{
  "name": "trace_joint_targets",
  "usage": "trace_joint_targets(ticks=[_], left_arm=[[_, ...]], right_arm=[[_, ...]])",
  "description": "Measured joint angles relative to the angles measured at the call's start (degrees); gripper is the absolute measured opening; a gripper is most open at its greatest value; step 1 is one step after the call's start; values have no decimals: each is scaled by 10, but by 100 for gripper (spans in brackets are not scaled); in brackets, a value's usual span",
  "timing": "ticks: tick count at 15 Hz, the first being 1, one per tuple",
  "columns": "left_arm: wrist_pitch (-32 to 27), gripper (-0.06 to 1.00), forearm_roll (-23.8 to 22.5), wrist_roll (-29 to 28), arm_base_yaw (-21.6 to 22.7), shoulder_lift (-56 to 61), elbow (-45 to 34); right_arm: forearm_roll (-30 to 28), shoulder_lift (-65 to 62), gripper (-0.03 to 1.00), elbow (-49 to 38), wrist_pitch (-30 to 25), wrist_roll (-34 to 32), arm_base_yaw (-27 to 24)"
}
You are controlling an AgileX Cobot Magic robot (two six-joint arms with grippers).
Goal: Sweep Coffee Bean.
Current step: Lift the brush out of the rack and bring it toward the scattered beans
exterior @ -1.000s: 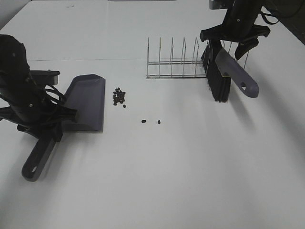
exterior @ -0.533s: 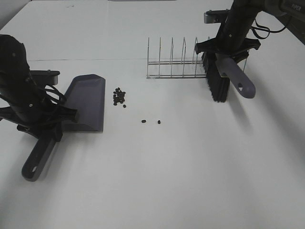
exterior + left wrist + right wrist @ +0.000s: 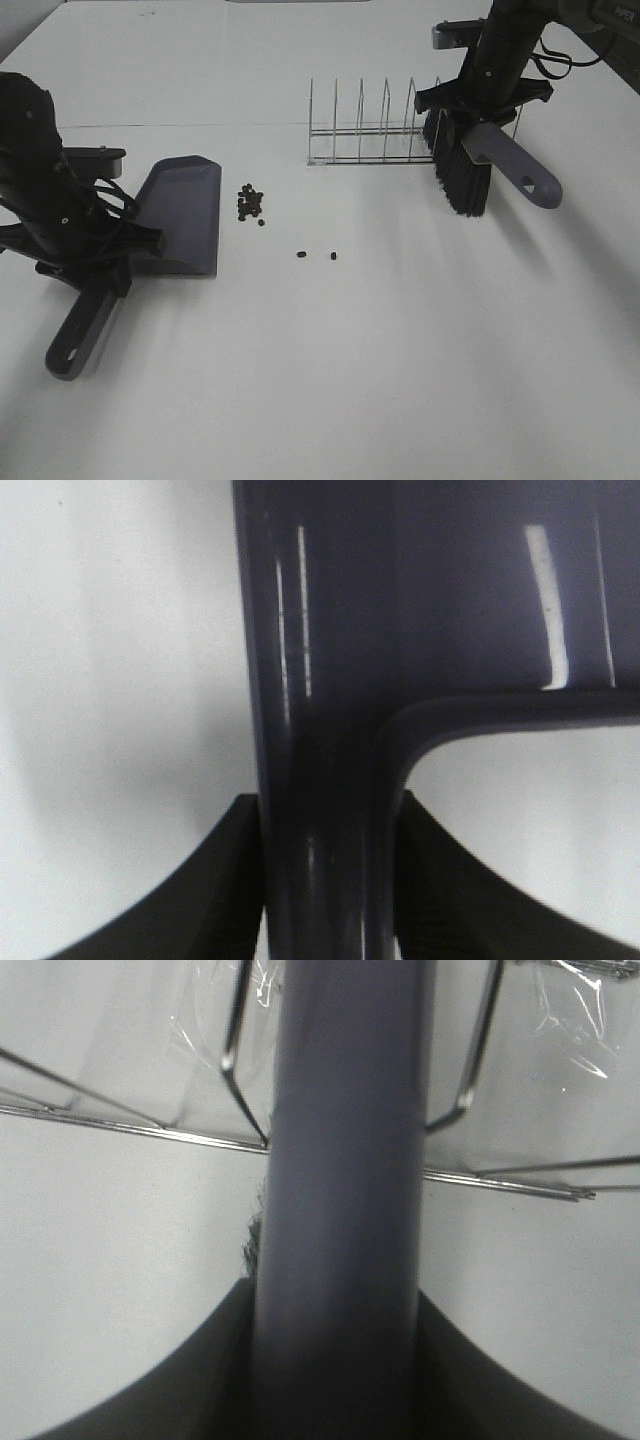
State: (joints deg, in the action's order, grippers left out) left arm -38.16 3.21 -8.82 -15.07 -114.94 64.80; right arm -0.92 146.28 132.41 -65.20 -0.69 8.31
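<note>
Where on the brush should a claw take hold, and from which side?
Take the brush by its grey handle, just behind the bristles, from above: a narrow straight bar slanting clear of the wire rack. The right claw grips there.

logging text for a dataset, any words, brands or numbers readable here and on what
"PIPER": white lettering on the right arm, at the high view's top edge, small and only just legible.
Nothing to read on the dustpan, brush, wire rack or table; the wrist views show no text.
</note>
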Motion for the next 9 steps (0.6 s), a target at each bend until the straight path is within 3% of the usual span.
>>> trace_joint_targets(ticks=[9], left_arm=[[0, 35, -7, -1, 0, 0, 0]], right_arm=[[-15, -92, 31, 58, -46, -15, 2]])
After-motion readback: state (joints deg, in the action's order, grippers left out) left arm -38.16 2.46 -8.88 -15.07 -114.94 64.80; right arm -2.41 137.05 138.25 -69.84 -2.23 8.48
